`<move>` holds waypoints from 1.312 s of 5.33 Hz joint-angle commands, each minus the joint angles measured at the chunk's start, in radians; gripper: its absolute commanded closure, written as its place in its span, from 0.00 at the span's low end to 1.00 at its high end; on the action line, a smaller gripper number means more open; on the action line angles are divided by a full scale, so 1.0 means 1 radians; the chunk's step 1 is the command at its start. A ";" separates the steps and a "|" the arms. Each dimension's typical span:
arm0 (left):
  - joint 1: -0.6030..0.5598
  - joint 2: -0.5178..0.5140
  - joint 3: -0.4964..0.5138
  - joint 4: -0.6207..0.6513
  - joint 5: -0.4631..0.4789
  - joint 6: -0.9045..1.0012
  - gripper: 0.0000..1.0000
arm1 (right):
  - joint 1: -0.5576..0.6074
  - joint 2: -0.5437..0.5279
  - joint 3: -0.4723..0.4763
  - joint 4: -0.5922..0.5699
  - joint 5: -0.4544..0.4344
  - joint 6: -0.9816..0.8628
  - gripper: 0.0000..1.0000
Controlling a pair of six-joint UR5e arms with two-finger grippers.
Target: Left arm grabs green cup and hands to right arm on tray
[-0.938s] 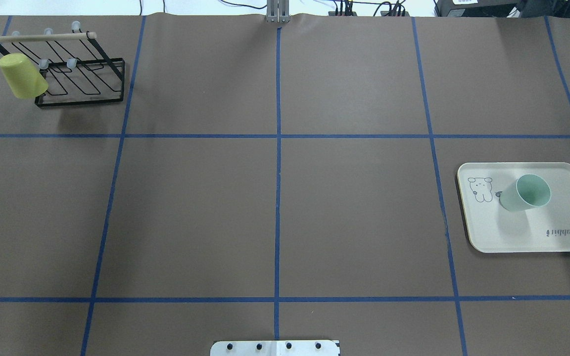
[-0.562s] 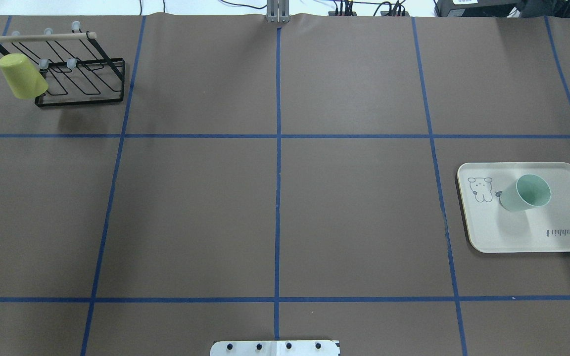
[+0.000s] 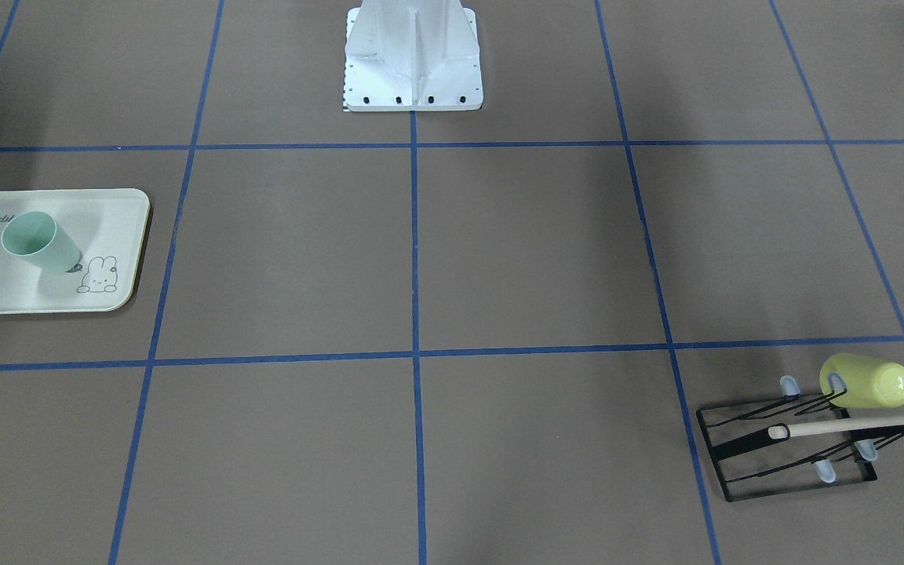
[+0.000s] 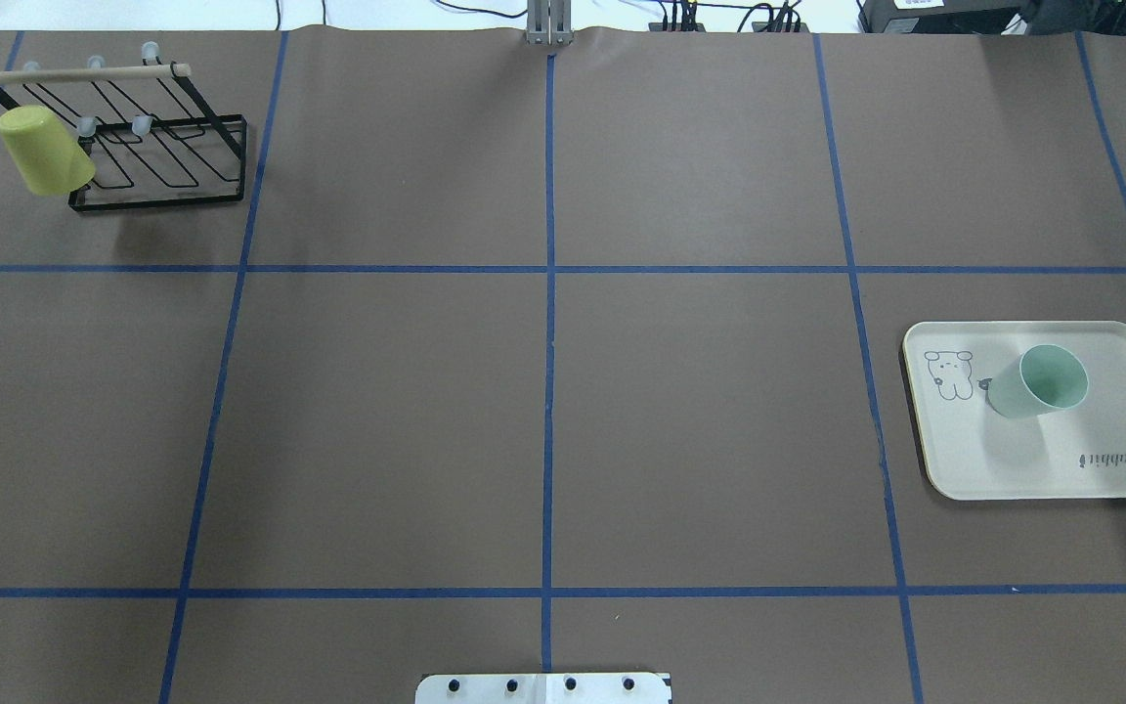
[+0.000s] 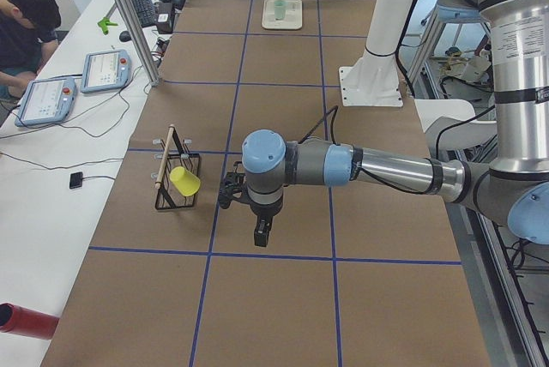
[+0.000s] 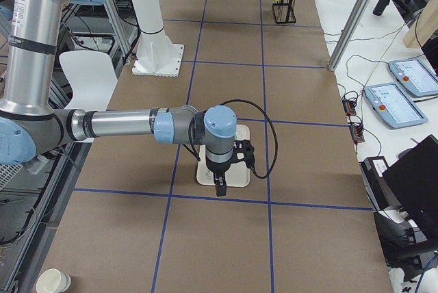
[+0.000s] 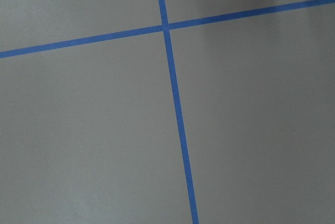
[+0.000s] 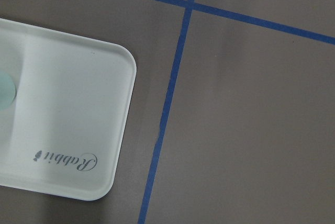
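Observation:
The green cup (image 4: pixel 1037 382) stands upright, mouth up, on the cream tray (image 4: pixel 1110 420) at the table's right side; both also show in the front-facing view, the cup (image 3: pixel 36 242) on the tray (image 3: pixel 118 227). In the right wrist view the tray (image 8: pixel 63 119) fills the left part, with a sliver of the cup (image 8: pixel 5 90) at the edge. My right gripper (image 6: pixel 219 187) hangs high over bare table off the tray's right side. My left gripper (image 5: pixel 261 236) hangs over bare table near the rack. Both show only in side views, so I cannot tell whether either is open or shut.
A black wire rack (image 4: pixel 162 156) with a wooden bar stands at the far left, with a yellow-green tumbler (image 4: pixel 43 150) hung on it. The robot's white base plate (image 4: pixel 543 688) is at the near middle edge. Blue tape lines cross the brown table.

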 commanded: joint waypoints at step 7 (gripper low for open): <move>0.001 -0.001 0.000 -0.002 0.000 0.000 0.00 | 0.000 -0.002 -0.003 0.006 0.000 0.028 0.00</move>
